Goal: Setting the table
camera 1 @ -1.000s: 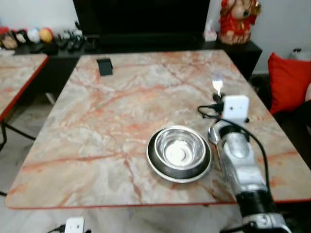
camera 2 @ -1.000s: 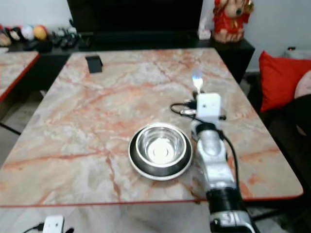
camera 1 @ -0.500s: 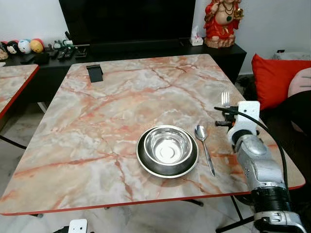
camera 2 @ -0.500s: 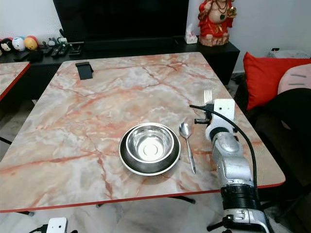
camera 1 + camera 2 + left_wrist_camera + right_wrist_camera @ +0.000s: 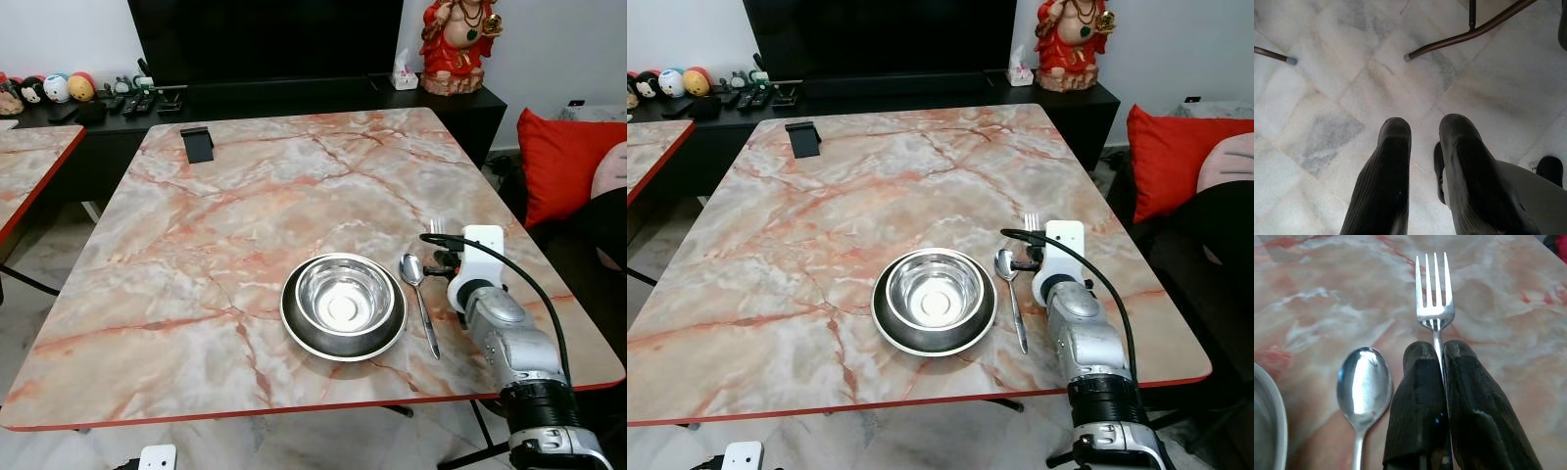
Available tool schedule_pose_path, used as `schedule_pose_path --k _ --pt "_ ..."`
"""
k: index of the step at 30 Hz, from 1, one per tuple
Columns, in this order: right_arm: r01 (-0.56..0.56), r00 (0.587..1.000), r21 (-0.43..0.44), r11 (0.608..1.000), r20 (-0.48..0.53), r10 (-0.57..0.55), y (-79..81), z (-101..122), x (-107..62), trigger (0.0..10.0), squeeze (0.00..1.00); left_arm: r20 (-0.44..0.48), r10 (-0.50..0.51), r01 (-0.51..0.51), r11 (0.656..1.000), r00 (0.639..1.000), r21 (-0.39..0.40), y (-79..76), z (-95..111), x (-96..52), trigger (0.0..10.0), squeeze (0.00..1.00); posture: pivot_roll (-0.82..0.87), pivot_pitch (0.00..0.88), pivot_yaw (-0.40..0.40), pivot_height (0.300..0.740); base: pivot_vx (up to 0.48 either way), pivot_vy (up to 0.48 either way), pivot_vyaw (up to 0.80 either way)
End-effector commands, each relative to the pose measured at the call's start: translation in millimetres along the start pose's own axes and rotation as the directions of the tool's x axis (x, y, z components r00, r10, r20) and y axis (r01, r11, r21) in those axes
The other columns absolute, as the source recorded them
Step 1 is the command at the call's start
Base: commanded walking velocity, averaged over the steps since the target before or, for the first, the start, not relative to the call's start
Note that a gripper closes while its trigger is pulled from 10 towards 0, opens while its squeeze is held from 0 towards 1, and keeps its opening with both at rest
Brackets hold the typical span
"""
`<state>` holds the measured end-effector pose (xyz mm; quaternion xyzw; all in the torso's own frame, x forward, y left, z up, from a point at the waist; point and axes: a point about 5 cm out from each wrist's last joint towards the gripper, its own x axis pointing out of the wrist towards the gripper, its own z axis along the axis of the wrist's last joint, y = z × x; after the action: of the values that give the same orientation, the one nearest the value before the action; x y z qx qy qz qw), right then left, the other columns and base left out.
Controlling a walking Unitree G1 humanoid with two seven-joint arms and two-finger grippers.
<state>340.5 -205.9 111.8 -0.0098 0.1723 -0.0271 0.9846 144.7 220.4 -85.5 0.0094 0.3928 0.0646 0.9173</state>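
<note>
Fork [image 5: 1434, 293] sits pinched by its handle between the right gripper's [image 5: 1439, 350] two black fingers, tines pointing away over the marble table [image 5: 245, 215], just beside the spoon [image 5: 418, 294]. Half a second ago it was held higher and further from the spoon; it is now lower and closer. Spoon lies right of the steel bowl [image 5: 344, 297] on its dark plate [image 5: 294, 331]. Left gripper [image 5: 1424, 128] hangs over the tiled floor [image 5: 1327, 73], fingers narrowly parted.
</note>
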Motion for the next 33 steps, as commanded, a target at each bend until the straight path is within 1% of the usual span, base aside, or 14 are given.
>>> schedule_pose_path --k 1,9,10,11,17,24,27,33 --pt "0.007 1.0 -0.023 1.0 -0.013 -0.007 -0.9 -6.0 -0.2 10.0 0.0 -0.019 0.008 -0.008 1.0 1.0 0.005 5.2 -3.5 -1.4 10.0 0.0 -0.01 0.0 0.034 0.74 0.0 0.0 0.0" --pt "0.01 0.999 -0.022 1.0 -0.031 -0.01 2.0 -18.7 -0.2 10.0 0.0 -0.017 0.009 -0.009 1.0 1.0 0.014 7.4 -2.8 -1.4 10.0 0.0 -0.01 0.0 0.037 0.74 0.0 0.0 0.0" --pt "0.013 0.999 -0.035 0.999 -0.031 -0.014 2.2 -20.3 -0.1 10.0 0.0 -0.017 0.01 -0.01 1.0 1.0 0.016 8.0 -2.9 -1.5 10.0 0.0 0.0 0.0 0.039 0.74 0.0 0.0 0.0" --pt "0.019 0.999 -0.046 0.999 -0.03 -0.021 1.6 -21.9 0.1 10.0 0.0 -0.018 0.011 -0.011 1.0 1.0 0.017 8.3 -3.0 -1.6 10.0 0.0 0.0 0.0 0.041 0.74 0.0 0.0 0.0" --pt "0.027 0.999 -0.046 0.999 -0.032 -0.029 -0.3 -26.2 0.6 10.0 0.0 -0.019 0.011 -0.011 1.0 1.0 0.022 9.4 -4.0 -2.3 10.0 0.0 0.0 0.0 0.042 0.74 0.0 0.0 0.0" --pt "0.038 0.999 -0.064 0.997 0.0 -0.038 -3.0 -27.2 1.9 10.0 0.0 -0.018 0.01 -0.009 1.0 1.0 0.025 9.5 -4.2 -2.5 10.0 0.0 0.0 0.0 0.042 0.74 0.0 0.0 0.0" --pt "0.041 0.999 -0.094 0.995 -0.004 -0.042 -5.6 -31.8 2.4 10.0 0.0 -0.016 0.01 -0.009 1.0 1.0 0.025 9.6 -3.5 -2.2 10.0 0.0 0.0 0.0 0.042 0.74 0.0 0.0 0.0" --pt "0.053 0.998 -0.104 0.993 -0.01 -0.054 -9.0 -36.8 2.8 10.0 0.0 -0.015 0.011 -0.011 1.0 1.0 0.024 9.9 -2.8 -1.9 10.0 0.0 0.0 0.0 0.044 0.74 0.0 0.0 0.0"
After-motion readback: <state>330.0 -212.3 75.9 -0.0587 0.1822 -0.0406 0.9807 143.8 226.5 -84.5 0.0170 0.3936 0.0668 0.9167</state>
